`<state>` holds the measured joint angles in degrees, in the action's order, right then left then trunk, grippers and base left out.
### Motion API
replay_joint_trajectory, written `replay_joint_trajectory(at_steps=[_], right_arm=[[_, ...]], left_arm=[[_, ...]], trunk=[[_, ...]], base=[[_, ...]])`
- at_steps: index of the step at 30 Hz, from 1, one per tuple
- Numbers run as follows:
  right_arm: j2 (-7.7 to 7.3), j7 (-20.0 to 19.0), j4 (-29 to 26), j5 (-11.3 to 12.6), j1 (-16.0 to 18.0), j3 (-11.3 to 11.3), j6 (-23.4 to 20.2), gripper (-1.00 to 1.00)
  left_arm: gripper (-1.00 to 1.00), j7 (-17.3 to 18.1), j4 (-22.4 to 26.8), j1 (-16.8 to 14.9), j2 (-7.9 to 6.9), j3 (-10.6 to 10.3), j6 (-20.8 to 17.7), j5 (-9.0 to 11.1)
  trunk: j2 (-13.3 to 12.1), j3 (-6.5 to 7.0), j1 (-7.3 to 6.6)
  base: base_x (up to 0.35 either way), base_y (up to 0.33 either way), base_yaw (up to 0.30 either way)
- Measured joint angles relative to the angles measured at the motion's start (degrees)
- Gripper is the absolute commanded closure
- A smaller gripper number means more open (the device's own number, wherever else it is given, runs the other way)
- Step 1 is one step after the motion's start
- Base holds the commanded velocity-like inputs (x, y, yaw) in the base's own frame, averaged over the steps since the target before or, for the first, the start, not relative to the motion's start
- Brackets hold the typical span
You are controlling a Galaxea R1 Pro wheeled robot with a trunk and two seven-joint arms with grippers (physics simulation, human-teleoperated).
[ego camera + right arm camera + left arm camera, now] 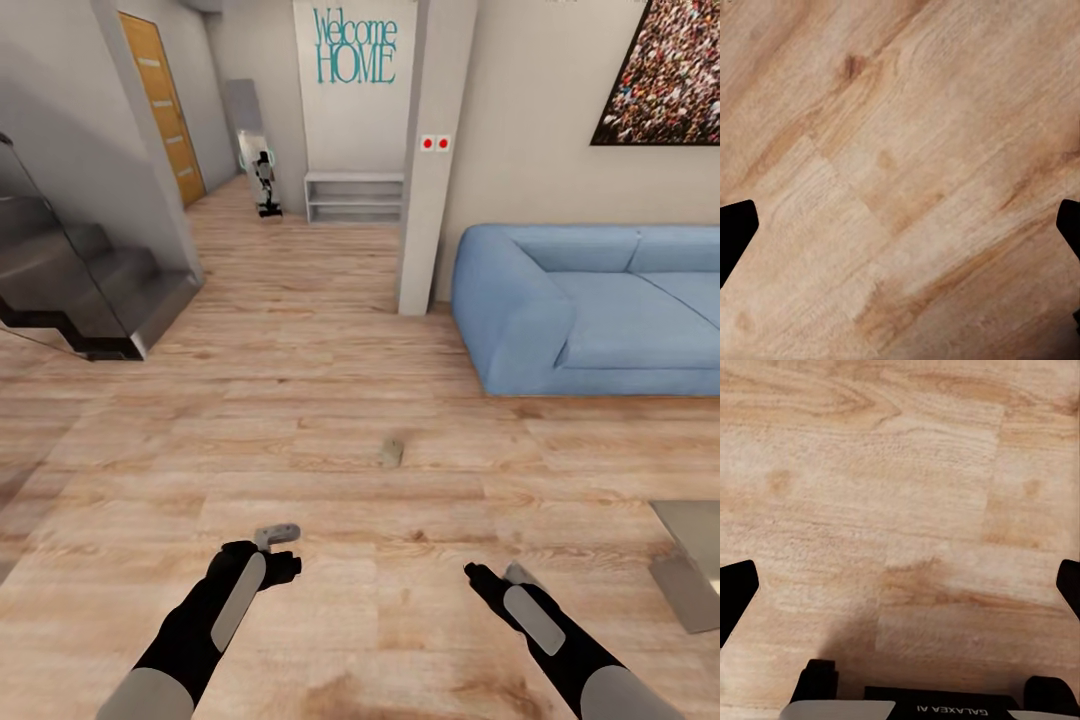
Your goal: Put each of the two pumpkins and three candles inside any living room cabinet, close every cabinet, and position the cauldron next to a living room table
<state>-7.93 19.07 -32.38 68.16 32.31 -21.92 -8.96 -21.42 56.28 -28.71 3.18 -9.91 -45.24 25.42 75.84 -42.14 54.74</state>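
Note:
A short pale beige candle [392, 452] sits on the wooden floor ahead of me, in front of the blue sofa. My left gripper [278, 536] hangs low over the floor, short of the candle and to its left. In the left wrist view the left gripper [900, 592] is open, its dark fingertips [736, 592] far apart over bare planks. My right gripper [503, 575] is also low, nearer to me than the candle and to its right. The right wrist view shows that gripper [900, 232] open over bare floor. The pumpkins, the cabinet and the cauldron are out of view.
A blue sofa [600, 305] stands at the right, beside a white pillar [432, 200]. A grey table corner [690, 570] juts in at the lower right. Dark stairs [90, 290] rise at the left. A low white shelf [355, 197] and an orange door [165, 110] lie down the hall.

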Motion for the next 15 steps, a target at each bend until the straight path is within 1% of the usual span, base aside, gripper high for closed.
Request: replay_joint_trajectory(at_steps=[15], right_arm=[[0.02,0.0,-0.01,-0.03,0.0,-0.03,0.01,-1.0]], left_arm=[[-1.0,0.0,0.0,0.0,0.0,-0.01,0.0,0.04]], trunk=[[0.0,1.4,0.0]], base=[[0.328,0.117,0.0]])
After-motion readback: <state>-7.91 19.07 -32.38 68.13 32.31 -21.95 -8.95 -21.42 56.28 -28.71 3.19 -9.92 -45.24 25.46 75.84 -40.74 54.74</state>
